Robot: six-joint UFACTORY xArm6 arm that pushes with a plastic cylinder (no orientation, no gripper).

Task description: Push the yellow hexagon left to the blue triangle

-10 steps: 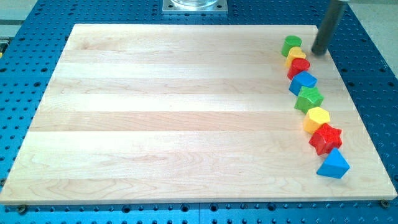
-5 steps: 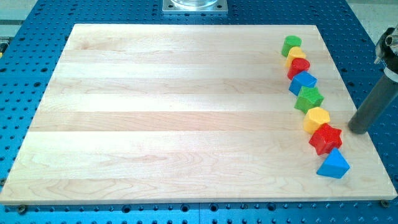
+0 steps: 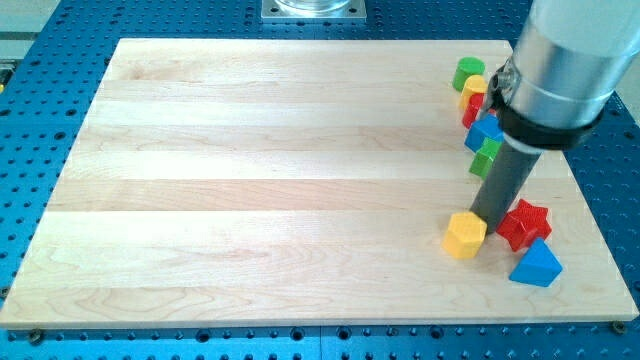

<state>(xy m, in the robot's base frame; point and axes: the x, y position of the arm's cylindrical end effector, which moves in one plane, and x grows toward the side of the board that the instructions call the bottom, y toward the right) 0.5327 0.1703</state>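
Note:
The yellow hexagon (image 3: 465,235) lies on the wooden board (image 3: 280,180) toward the view's lower right. My tip (image 3: 487,221) touches its upper right side. The blue triangle (image 3: 537,265) sits to the hexagon's right and a little lower, near the board's right edge. The red star (image 3: 527,222) lies just right of my rod, above the triangle.
A column of blocks runs up the board's right side, partly hidden by the arm: a green block (image 3: 486,157), a blue block (image 3: 483,130), a red block (image 3: 471,111), a yellow block (image 3: 473,89) and a green block (image 3: 467,71). The arm's wide grey body (image 3: 560,60) covers the upper right corner.
My tip swept from the upper right down the right side, then left into the column. The yellow hexagon has been pushed out left and down, away from the green and red star blocks.

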